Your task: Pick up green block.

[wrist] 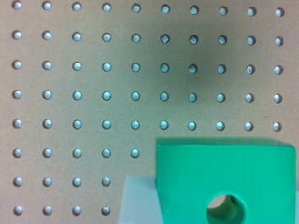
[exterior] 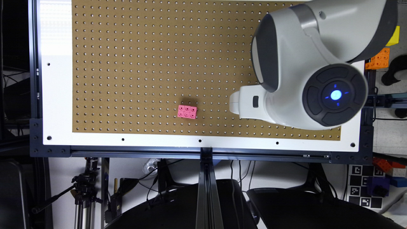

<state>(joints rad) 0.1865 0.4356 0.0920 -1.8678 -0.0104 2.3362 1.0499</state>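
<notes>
Working across the exterior view from its left: the pink six-studded plastic brick (exterior: 187, 111) lies on the brown perforated pegboard (exterior: 127, 63), well apart from the white gripper housing (exterior: 244, 106) at the end of the white and grey robot arm (exterior: 305, 63). Past the arm, just off the board, sit a yellow cube (exterior: 394, 36) and an orange studded block (exterior: 378, 58).

In the wrist view, the bright green plastic cube with a round dark hole in its face (wrist: 224, 182) fills the near corner, so you are very close to it. A pale grey-white finger (wrist: 138, 200) shows just beside the cube.

Risks: the cube is held in your gripper, so a straight descent may press it hard onto the smooth board. Pressing off-centre could twist it out.

The wrist view shows a finger beside the cube, which is held.
</notes>
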